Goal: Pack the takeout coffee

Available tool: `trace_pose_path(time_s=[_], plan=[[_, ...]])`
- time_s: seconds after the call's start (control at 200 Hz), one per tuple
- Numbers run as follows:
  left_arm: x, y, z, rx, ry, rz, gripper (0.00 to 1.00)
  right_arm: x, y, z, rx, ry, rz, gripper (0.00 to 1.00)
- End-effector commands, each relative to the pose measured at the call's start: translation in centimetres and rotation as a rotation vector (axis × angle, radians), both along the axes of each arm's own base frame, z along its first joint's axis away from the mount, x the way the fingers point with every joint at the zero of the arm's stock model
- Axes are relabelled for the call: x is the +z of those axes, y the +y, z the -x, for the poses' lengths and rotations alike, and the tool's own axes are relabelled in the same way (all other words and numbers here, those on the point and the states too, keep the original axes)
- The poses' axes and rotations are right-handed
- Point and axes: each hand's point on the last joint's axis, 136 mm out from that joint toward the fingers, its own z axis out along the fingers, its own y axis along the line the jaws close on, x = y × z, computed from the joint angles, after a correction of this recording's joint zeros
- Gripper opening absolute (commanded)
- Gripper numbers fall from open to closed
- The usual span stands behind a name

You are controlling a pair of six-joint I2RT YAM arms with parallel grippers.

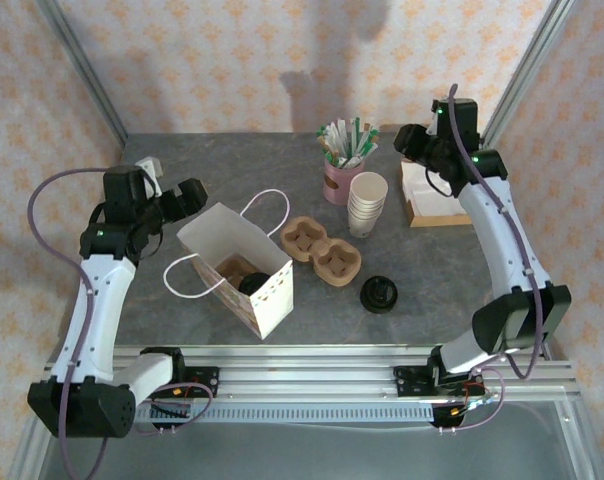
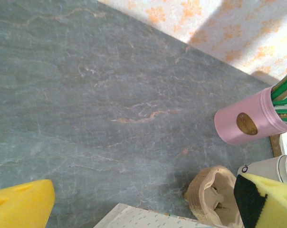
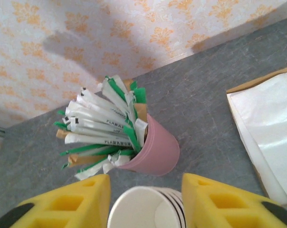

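Two arms, overhead view first. The left arm rises from its base and bends at the elbow. The left gripper (image 1: 189,196) sits just beyond the far-left corner of the open white paper bag (image 1: 267,300). The takeout coffee (image 1: 252,284) is inside the bag. Its black lid shows at the mouth and the cup body is hidden.

The right arm is stretched to the far right with the wrist turned leftward. The right gripper (image 1: 414,143) is over the far-left corner of the napkin tray (image 1: 434,221), right of the stack of white paper cups (image 1: 367,205) and apart from it. A pulp cup carrier (image 1: 322,250) lies just right of the bag, and a loose black lid (image 1: 379,294) sits on its near right. A pink cup of sachets (image 1: 340,178) stands just beyond the stack.

Left wrist: the yellow pads (image 2: 20,204) are at opposite lower corners, spread wide. Only grey tabletop (image 2: 110,95), the bag rim and the carrier end show between them, so the fingers are released. The carrier end, pink cup and bag rim are ahead to the right.

Right wrist: the camera looks down on the pink cup. The pads (image 3: 67,204) are apart, with the stack's rim showing low between them. The fingers are parted and grasp nothing.
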Motion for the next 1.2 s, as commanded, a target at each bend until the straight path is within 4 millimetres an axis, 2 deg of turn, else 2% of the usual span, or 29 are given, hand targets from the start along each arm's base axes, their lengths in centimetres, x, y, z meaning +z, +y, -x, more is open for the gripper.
trace_pose_path(time_s=[0.0, 0.095, 0.13, 0.21, 0.345, 0.44, 0.525, 0.676, 0.791, 0.946, 1.056, 1.196], plan=[[1.5, 1.4, 0.7, 0.053, -0.074, -0.068, 0.99, -1.1, 1.0, -1.8, 0.033, 0.003, -0.073, 0.34], [2.0, 2.3, 1.3, 0.1, -0.105, -0.097, 0.99, -2.2, 0.7, -2.7, 0.024, 0.014, -0.083, 0.22], [2.3, 2.5, 1.5, 0.114, -0.117, -0.103, 0.99, -2.6, 0.6, -3.1, 0.017, 0.013, -0.101, 0.2], [2.6, 2.7, 1.7, 0.124, -0.14, -0.108, 0.99, -3.4, -0.2, -3.9, -0.014, -0.004, -0.191, 0.2], [2.8, 1.9, 1.6, 0.088, -0.165, -0.081, 0.97, -4.7, -2.0, -5.6, -0.037, -0.051, -0.453, 0.21], [3.0, 0.9, 1.4, 0.037, -0.181, -0.055, 0.96, -5.0, -2.6, -6.7, 0.018, -0.143, -0.594, 0.26], [3.1, 0.6, 1.4, 0.02, -0.194, -0.046, 0.95, -5.5, -2.8, -7.2, 0.079, -0.193, -0.642, 0.29], [3.2, 0.6, 1.4, 0.022, -0.215, -0.046, 0.95, -7.6, -2.4, -7.1, 0.143, -0.166, -0.531, 0.32], [3.0, 0.5, 1.3, 0.02, -0.214, -0.042, 0.95, -8.2, -2.6, -6.1, 0.15, -0.214, -0.323, 0.32], [2.7, 0.6, 1.2, 0.026, -0.198, -0.036, 0.95, -8.2, 0.1, -3.6, 0.26, -0.368, 0.004, 0.3], [2.7, 0.6, 1.2, 0.029, -0.197, -0.035, 0.95, -7.5, 2.1, -2.7, 0.323, -0.45, 0.014, 0.28], [2.6, 0.6, 1.2, 0.029, -0.197, -0.029, 0.95, -6.4, 2.9, -3.0, 0.332, -0.398, -0.025, 0.25]])
